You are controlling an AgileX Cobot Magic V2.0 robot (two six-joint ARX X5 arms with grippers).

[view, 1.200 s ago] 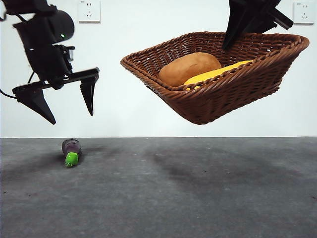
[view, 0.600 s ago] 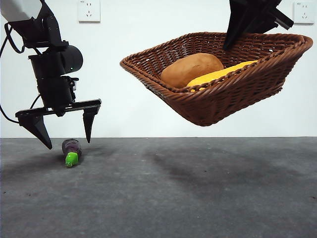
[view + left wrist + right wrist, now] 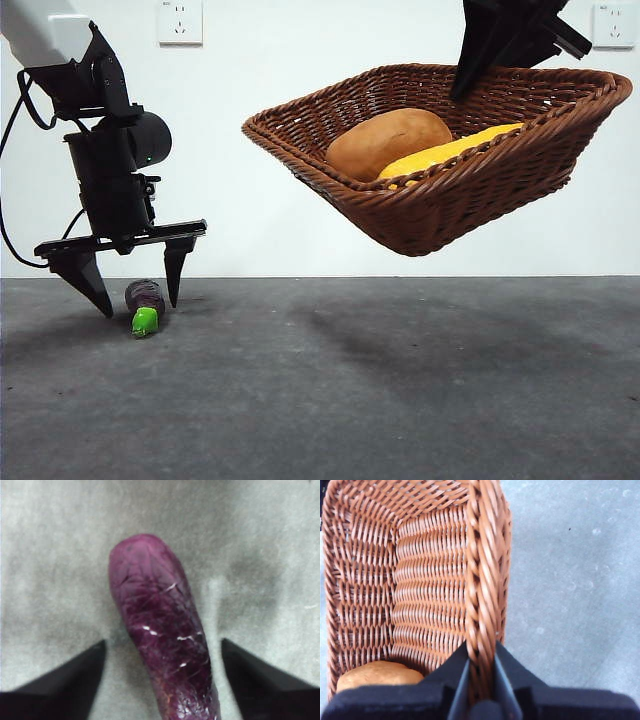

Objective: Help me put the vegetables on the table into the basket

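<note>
Even, bright light fills the front view; the white wall [image 3: 300, 230] is nearly washed out. Soft, faint shadows spread on the table [image 3: 400, 400]. The left wrist view is blurred, the eggplant [image 3: 160, 630] showing small glints. The right wrist view is sharp.

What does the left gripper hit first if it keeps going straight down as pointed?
Probably the small dark purple eggplant: the left gripper is open, its jaws straddling it. Their tips would meet the dark grey table at almost the same depth.

A bare lab-like test room: plain white wall [image 3: 300, 230], two wall sockets [image 3: 180, 22], speckled grey table [image 3: 400, 400].
</note>
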